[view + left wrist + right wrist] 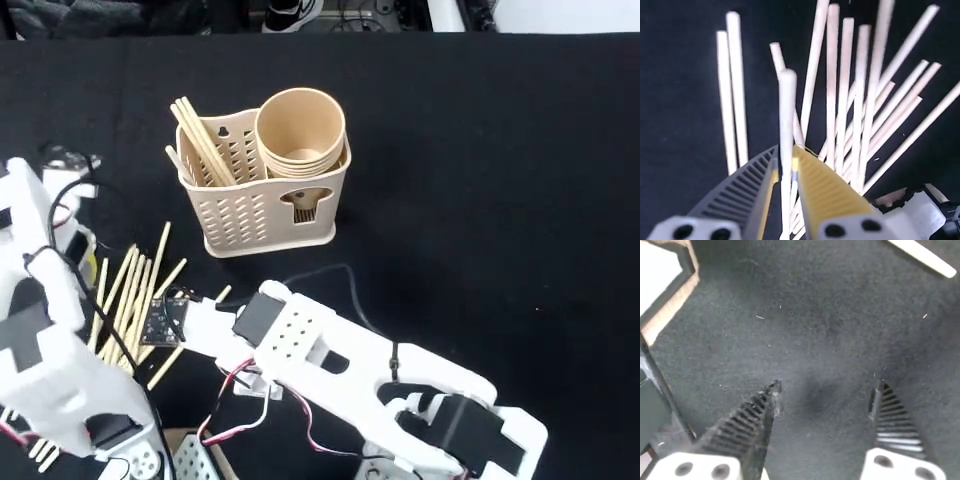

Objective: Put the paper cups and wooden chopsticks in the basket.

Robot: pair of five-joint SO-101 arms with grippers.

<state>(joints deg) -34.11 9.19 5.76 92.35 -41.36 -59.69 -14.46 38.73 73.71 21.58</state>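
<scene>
1. Here, the left gripper (785, 157) is pinched narrowly on one chopstick (787, 110). The right gripper (827, 387) is spread wide and holds nothing, hanging over the black cloth (820, 315).
2. The basket (265, 215) already carries the stacked paper cups (300, 125) in one compartment. A bundle of leaning sticks (205, 145) stands in the compartment beside them.
3. The loose chopsticks (130, 290) lie fanned on the cloth, off the basket's stick-holding end and nearer the arms' bases than the basket is.
4. The clamped chopstick runs lengthwise between the fingers, not across them, and its free end juts past the tips toward the fan (850, 100).
5. The next move likely turns on this. Since the stick lies in line with the fingers, the left wrist probably has to tip downward over the stick compartment for it to drop in end first.
6. One stray stick end (922, 255) lies well apart from the right gripper's tips, ahead and off to one side. By my reading the left arm is the one placed to deliver.
</scene>
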